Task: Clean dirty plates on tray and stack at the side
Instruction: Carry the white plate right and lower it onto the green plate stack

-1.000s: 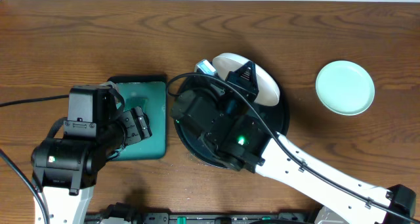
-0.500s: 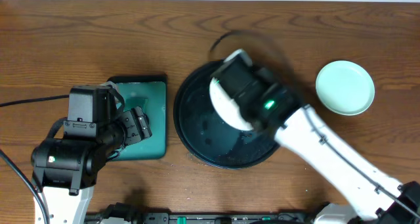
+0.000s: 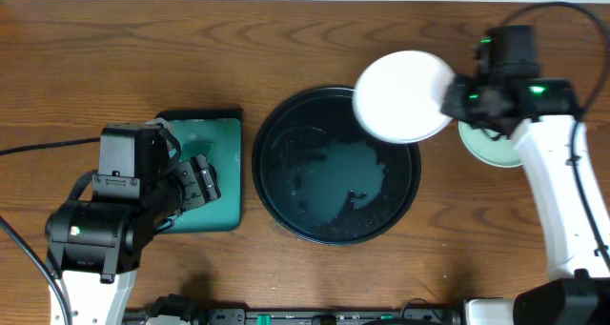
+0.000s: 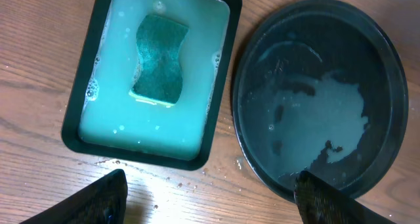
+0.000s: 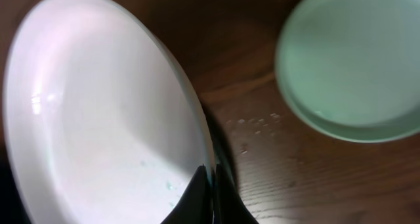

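Overhead, toward the desk's far right corner: right gripper [image 3: 446, 101] pinched on the rim of the white plate [image 3: 404, 96], held above the black tray's [image 3: 286, 220] right rim; mint plate [image 3: 488, 146] just beside, partly under the arm. Left wrist view: left gripper [image 4: 210, 198] spread wide, empty, above the teal tray [image 4: 84, 129] and its sponge [image 4: 159, 58]. Right wrist view: thin edge grip, plate wet. Best handling, as judged: carry level and slowly, centre over the mint plate, lower until nested, then release.

We swung the right gripper [image 3: 450, 100] off the tray [image 3: 276, 211], carrying the white plate [image 3: 402, 96]. It ended beside the mint plate [image 3: 486, 150].
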`<state>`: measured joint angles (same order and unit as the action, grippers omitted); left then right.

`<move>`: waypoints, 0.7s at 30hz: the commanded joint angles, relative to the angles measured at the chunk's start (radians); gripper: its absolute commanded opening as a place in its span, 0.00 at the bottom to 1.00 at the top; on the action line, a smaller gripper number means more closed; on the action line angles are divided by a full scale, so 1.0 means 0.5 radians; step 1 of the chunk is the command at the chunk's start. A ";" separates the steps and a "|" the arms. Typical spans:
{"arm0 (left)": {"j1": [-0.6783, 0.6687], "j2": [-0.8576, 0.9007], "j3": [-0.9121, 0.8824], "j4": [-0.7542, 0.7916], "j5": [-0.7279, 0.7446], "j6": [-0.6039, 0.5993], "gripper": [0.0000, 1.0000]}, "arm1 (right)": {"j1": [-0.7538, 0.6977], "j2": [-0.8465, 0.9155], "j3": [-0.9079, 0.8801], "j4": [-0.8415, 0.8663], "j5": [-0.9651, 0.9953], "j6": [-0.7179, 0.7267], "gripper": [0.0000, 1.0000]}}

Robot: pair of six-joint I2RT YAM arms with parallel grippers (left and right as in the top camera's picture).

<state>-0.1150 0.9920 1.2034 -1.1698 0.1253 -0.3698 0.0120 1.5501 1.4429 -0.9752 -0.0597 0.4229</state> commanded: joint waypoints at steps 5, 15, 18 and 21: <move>-0.008 0.001 0.013 -0.002 -0.004 -0.018 0.82 | -0.542 0.049 0.027 -0.008 -0.114 0.121 0.02; -0.008 0.001 0.013 -0.002 -0.004 -0.018 0.82 | -0.992 0.416 0.027 0.031 -0.108 0.140 0.01; -0.008 0.001 0.013 -0.002 -0.004 -0.018 0.82 | -1.063 0.589 0.027 0.084 -0.108 0.140 0.02; -0.008 0.001 0.013 -0.002 -0.005 -0.018 0.82 | -1.077 0.671 0.027 0.136 -0.108 0.139 0.01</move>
<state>-0.1150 0.9920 1.2034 -1.1702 0.1253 -0.3698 -0.5159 1.8503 1.4429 -0.9241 -0.1020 0.4755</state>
